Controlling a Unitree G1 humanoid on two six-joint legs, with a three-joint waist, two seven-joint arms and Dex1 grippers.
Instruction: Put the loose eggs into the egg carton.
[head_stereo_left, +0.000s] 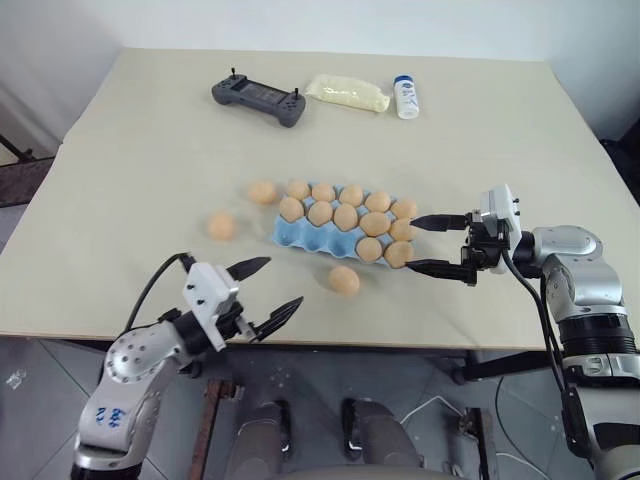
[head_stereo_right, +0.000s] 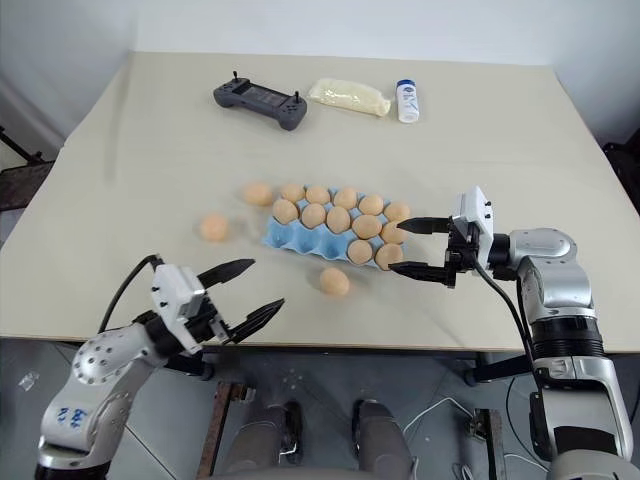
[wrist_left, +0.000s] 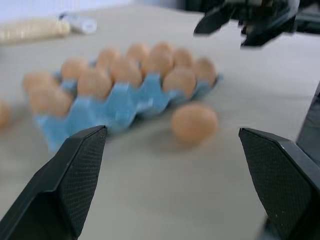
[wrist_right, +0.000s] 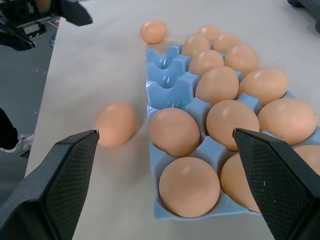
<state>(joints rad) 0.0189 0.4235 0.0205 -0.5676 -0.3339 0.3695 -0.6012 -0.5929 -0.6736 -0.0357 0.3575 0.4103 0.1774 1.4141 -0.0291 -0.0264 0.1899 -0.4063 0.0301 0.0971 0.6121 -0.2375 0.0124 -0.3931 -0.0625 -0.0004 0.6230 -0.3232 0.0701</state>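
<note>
The light blue egg carton (head_stereo_left: 300, 236) lies mid-table with several tan eggs in its cups; the cups at its near left end are bare (wrist_right: 167, 75). Three loose eggs rest on the table: one in front of the carton (head_stereo_left: 343, 281), one to its left (head_stereo_left: 221, 226), and one at its far left corner (head_stereo_left: 262, 192). My left gripper (head_stereo_left: 282, 282) hangs open over the table's front edge, left of the nearest loose egg and apart from it. My right gripper (head_stereo_left: 412, 244) stands open at the carton's right end, with nothing between its fingers (wrist_right: 55, 185).
At the back of the table lie a dark handheld controller (head_stereo_left: 258, 98), a pale yellow bag (head_stereo_left: 347, 93) and a small white bottle (head_stereo_left: 405, 97). The table's front edge (head_stereo_left: 400, 345) runs just below my left gripper.
</note>
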